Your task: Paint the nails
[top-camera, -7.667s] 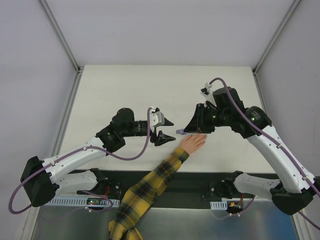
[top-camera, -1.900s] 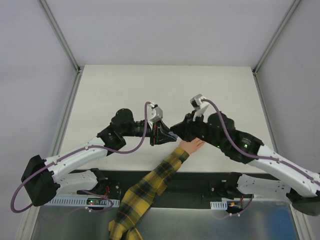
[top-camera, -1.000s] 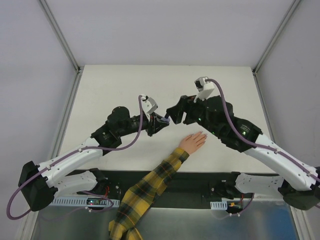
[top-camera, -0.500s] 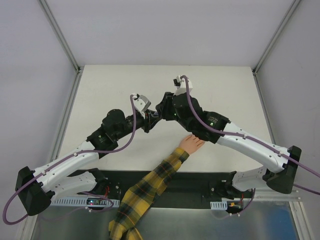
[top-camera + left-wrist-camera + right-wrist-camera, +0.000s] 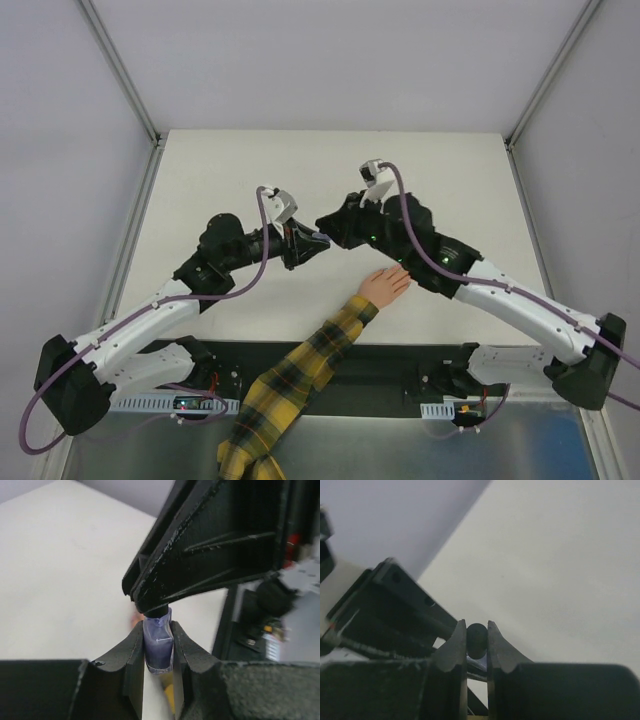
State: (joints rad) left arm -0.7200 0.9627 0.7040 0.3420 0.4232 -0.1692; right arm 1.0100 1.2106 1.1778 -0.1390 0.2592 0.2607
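Table: white top, the small hand is laid flat on it near the front edge, taken as reference for everything below

Left arm: extended from left of the hand, wrist ended beyond the hand and to its left

Right arm: swept in from right of the hand; its forearm is passed just beyond the fingertips, and contact cannot be told from the top view

Sleeve: yellow-and-black plaid, run diagonally from the front edge up to the wrist of the hand

Left gripper: positioned beyond the hand and to its left, tip to tip with the right gripper

Left jaws: clamped on the sides of the purple bottle, as seen in the left wrist view, with the bottle neck pointed away from the wrist

Right jaws: closed on the dark cap, which is seen as a round end pinched between both fingers in the right wrist view

Cap and bottle: seen joined in the left wrist view, with the right finger laid across the top of the cap

Nails: located at the fingertips, on the far-right end of the hand, pointed toward the right arm; too small to be resolved individually, so paint state cannot be told
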